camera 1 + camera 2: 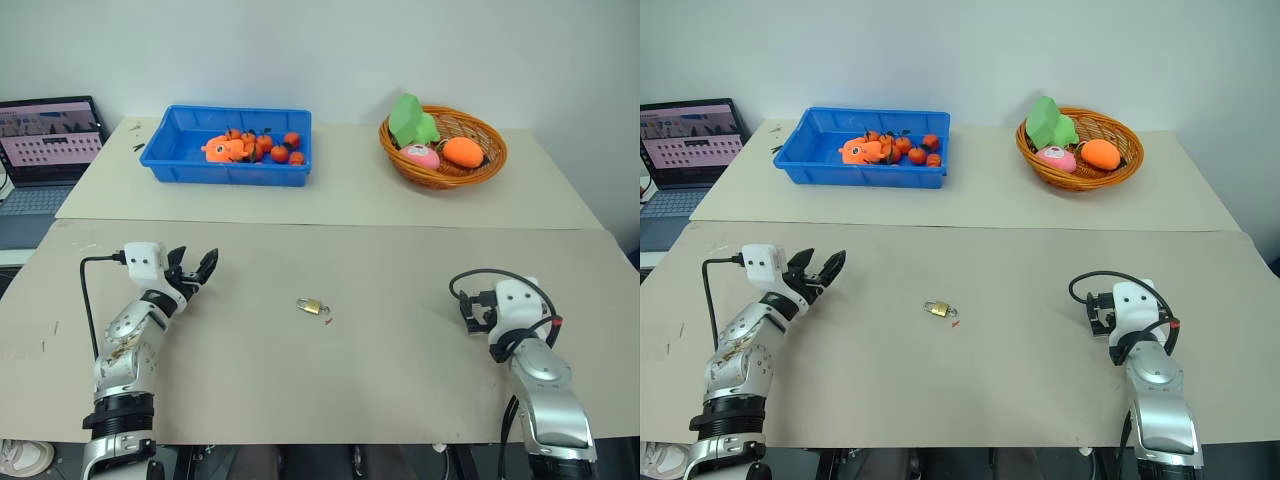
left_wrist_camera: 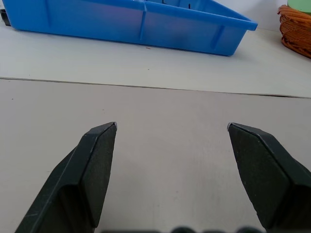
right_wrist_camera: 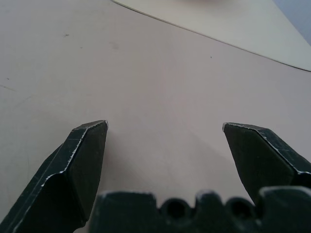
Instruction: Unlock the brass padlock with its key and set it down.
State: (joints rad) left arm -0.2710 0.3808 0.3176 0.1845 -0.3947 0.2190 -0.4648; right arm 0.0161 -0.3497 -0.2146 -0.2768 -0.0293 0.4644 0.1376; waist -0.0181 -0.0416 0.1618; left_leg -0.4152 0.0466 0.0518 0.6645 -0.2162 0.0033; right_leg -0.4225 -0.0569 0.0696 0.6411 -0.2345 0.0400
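The brass padlock [image 1: 311, 306] lies flat on the tan table near its middle, with its thin silver shackle towards the left. A tiny red-tipped bit [image 1: 328, 321] lies just right of it; whether this is the key I cannot tell. My left gripper [image 1: 198, 260] hovers low over the table well left of the padlock, open and empty, as its wrist view confirms [image 2: 171, 127]. My right gripper [image 1: 468, 312] sits far to the padlock's right, also open with nothing between its fingers [image 3: 165, 125].
On the far table stand a blue bin [image 1: 228, 172] with orange fruit toys and a wicker basket [image 1: 445, 180] holding green, pink and orange items. A laptop [image 1: 50, 140] is at the far left. A seam [image 1: 330, 224] divides the two tabletops.
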